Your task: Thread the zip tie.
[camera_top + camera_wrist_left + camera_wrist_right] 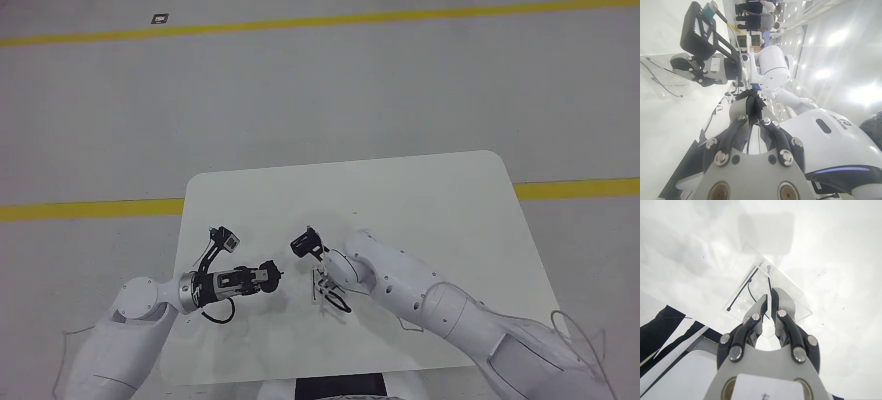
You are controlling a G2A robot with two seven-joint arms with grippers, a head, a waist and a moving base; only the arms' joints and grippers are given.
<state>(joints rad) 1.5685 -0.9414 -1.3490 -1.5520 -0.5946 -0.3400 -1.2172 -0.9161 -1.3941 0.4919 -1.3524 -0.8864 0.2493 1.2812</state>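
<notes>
A clear plate (791, 289) lies on the white table (420, 210) near its front edge, with black zip ties on it. My right gripper (769, 294) is tipped down onto the plate. Its fingers are drawn in to a narrow gap around the tail of one straight zip tie (769, 281), whose head points away. From above, this gripper (320, 283) hangs over the plate (335, 297). My left gripper (277, 275) hovers just left of it, level with the table. Its black-padded fingers (751, 94) are pressed together; nothing shows clearly between them.
Two more zip ties rest on the plate, one straight (740, 291) and one curved (750, 292). From the left wrist, the right gripper (677, 65) is seen at the plate (651, 66). The table's front edge (300, 375) is close.
</notes>
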